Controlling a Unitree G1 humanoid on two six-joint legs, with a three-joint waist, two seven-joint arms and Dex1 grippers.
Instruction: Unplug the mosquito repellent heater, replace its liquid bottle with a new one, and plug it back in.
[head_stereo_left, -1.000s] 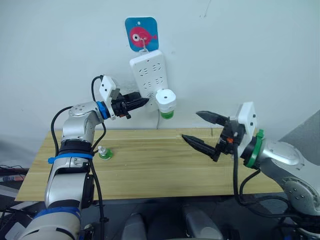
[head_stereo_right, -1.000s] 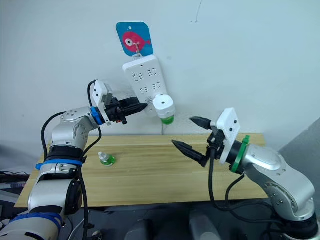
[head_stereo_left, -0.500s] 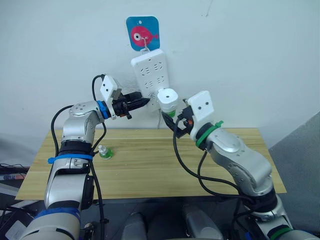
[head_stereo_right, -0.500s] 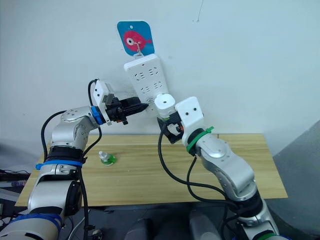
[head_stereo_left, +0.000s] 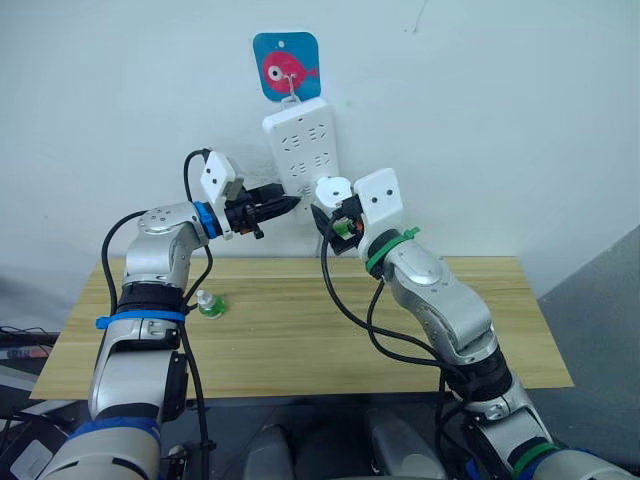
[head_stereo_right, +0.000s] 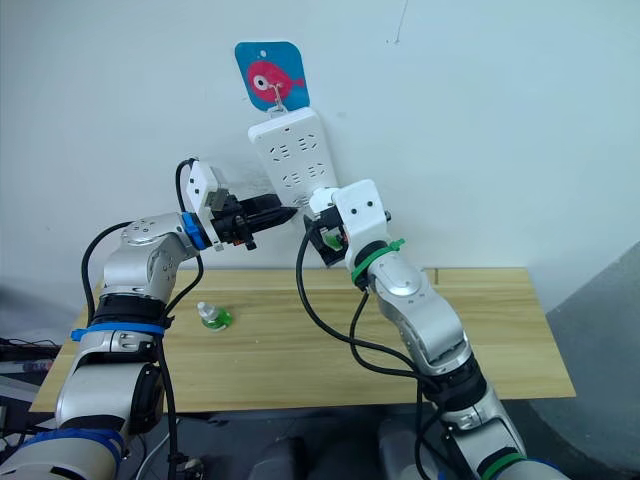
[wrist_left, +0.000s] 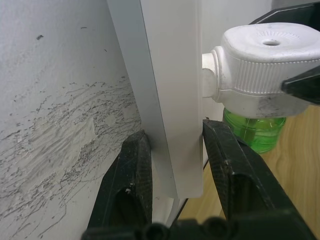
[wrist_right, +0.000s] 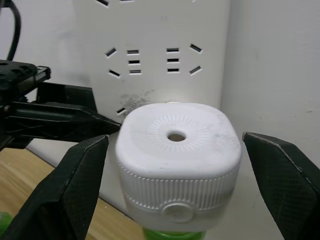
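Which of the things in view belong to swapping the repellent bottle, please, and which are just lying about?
Part of the job:
mosquito repellent heater, plugged in
green bottle under it
power strip, clamped by left gripper
spare bottle on table
right gripper, open around the heater

Lying about:
fish hook plaque

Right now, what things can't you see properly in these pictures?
- The plug pins of the heater: hidden where it meets the power strip, in both wrist views.
- The heater's green bottle: cut off at the right wrist view's edge, partly behind a finger in the left wrist view.
- The small bottle on the table: too small to read any label, head views.
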